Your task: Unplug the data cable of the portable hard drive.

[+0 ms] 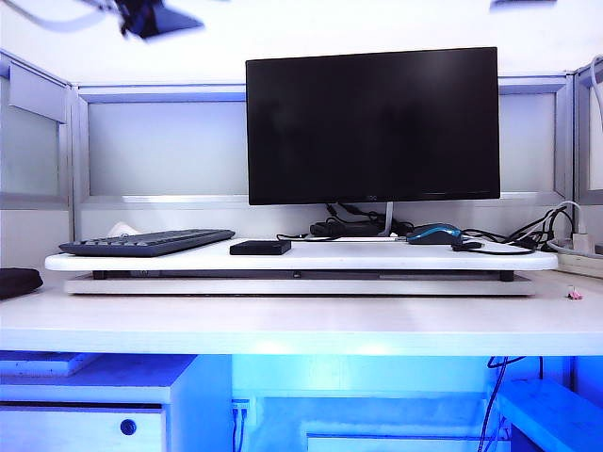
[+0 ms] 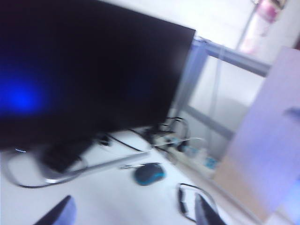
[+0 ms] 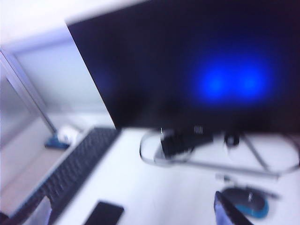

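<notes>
The portable hard drive (image 1: pixel 260 247) is a small flat black box lying on the white riser board (image 1: pixel 377 256), just right of the keyboard. A thin black cable (image 1: pixel 303 237) lies in a loop by the monitor foot, not reaching the drive. My left gripper (image 2: pixel 135 199) hangs high over the board, open, with only bare board between its fingers. It shows as a dark blur (image 1: pixel 155 17) in the exterior view. My right gripper (image 3: pixel 131 201) is also high and open. The hard drive (image 3: pixel 104 213) lies below it on the keyboard side. The cable is blurred in both wrist views.
A large black monitor (image 1: pixel 372 124) stands at the back of the board. The long black keyboard (image 1: pixel 146 243) lies on the left and the blue-and-black mouse (image 1: pixel 434 234) on the right. Black cables (image 1: pixel 499 240) and a white power strip (image 1: pixel 577 252) crowd the right end.
</notes>
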{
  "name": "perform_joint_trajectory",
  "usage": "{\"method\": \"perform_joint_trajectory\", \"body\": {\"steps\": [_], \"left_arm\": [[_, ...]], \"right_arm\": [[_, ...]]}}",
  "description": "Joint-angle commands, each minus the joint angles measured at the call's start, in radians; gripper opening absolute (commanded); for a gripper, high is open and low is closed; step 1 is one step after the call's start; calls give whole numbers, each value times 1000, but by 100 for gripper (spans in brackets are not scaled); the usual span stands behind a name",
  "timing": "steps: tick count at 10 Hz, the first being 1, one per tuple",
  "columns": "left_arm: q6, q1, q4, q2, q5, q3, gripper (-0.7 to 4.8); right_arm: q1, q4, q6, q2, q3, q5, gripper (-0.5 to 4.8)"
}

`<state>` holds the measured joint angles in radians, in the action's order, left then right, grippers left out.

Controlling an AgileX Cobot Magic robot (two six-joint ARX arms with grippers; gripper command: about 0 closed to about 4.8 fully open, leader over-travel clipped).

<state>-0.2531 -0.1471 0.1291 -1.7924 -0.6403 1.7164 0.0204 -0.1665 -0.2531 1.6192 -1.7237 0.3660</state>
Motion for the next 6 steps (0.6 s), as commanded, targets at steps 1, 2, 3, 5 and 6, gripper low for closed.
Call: {"method": "perform_joint_trajectory", "body": {"steps": [1, 2, 3, 5, 6], "left_arm": [[153, 0, -202, 161, 106, 1, 330], [153, 0, -195, 184, 113, 2, 328], [168, 0, -190, 258, 150, 2, 294], [204, 0, -439, 428, 176, -9, 294], [241, 0, -483, 457, 198, -22, 293]], "right_arm": [[0, -64, 33, -130, -2, -6, 479], [1, -68, 48, -151, -2, -9, 479], [1, -33, 48, -199, -2, -10, 450], [26, -159, 54, -310, 0, -5, 449], [35, -166, 70, -330, 6, -10, 449]]}}
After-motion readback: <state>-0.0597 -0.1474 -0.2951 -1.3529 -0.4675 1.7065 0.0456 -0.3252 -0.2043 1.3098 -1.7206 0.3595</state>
